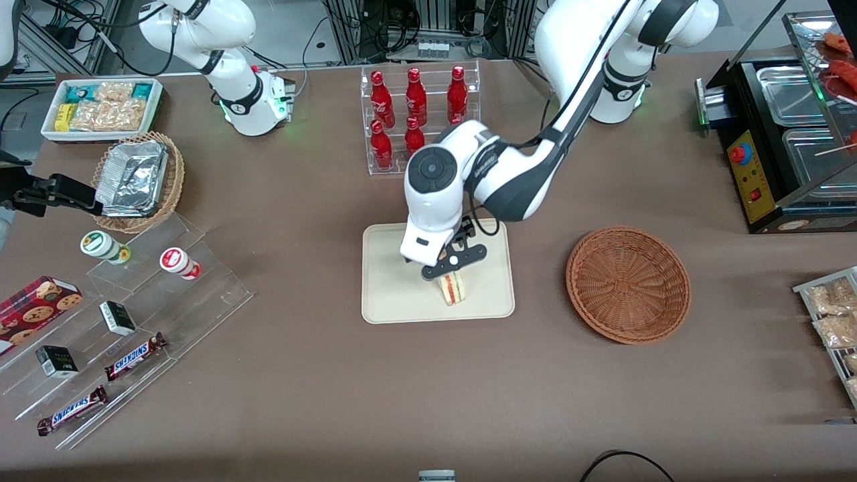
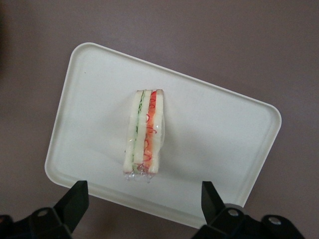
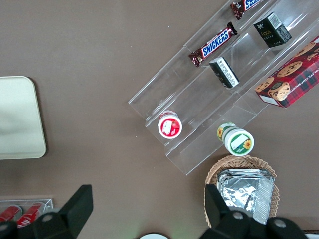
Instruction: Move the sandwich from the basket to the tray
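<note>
The sandwich [image 2: 145, 133] is standing on its edge on the tray [image 2: 214, 134], straight below the gripper [image 1: 454, 263], and the basket [image 1: 628, 284] is sitting empty well off toward the working arm's end of the table. In the wrist view the two fingers [image 2: 75, 199] are spread wide, one to each side of the sandwich, neither of them touching it; the jaws are released and gripping nothing. The sandwich's long axis, with its green and red filling stripes, is running crosswise to the line between the fingertips and lying centred between them. It is probably resting on the tray by its own weight, though in the front view the gripper is blocking its upper part. Judging by this, the coming move is a straight descent to grip the sandwich, with no sideways drift that could tip the wedge.
</note>
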Available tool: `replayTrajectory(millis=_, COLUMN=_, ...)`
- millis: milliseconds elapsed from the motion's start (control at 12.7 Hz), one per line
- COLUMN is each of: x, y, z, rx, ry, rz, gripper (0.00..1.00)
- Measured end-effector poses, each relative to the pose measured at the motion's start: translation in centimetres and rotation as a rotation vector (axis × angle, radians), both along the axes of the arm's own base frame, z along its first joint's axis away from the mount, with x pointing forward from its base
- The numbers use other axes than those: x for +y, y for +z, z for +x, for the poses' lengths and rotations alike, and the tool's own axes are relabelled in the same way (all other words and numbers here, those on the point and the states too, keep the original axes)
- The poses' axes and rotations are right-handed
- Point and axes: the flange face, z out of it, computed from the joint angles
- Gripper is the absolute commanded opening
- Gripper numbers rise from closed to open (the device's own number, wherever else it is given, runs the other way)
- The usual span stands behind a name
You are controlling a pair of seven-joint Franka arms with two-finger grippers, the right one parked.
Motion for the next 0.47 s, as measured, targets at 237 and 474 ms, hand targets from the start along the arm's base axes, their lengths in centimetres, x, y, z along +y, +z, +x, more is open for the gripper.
replayTrajectory(millis=237, x=3.4, y=4.0, z=0.9, rx=0.017, ry=0.029, rz=0.031, gripper=1.0)
replayTrajectory(millis=474, x=10.5, y=6.1, z=5.0, rx=0.036, ry=0.055, rz=0.042, gripper=1.0)
